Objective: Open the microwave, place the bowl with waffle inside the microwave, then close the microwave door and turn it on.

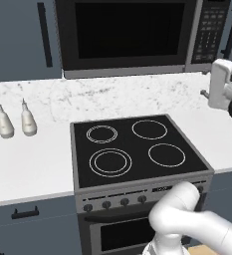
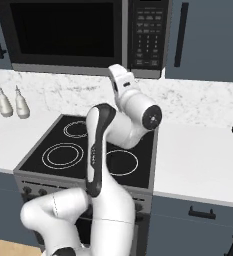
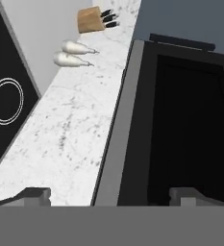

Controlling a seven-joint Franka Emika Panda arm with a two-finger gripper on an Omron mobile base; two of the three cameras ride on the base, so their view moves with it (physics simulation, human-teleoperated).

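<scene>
The microwave (image 1: pixel 137 35) hangs above the bench's (image 1: pixel 38 154) back edge, over the stove (image 1: pixel 137 149); its door (image 3: pixel 180 120) looks shut, though the hand view is dim. The gripper (image 3: pixel 108 196) hovers at the door's lower frame, fingers (image 3: pixel 34 194) spread wide, holding nothing. Two bottles (image 1: pixel 15 121) stand near the bench's left end.

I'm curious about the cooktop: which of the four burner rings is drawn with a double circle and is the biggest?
The front-left ring on the stove. It is the largest, a double circle. The rear-left ring is also double but smaller; the two right rings are single circles.
</scene>
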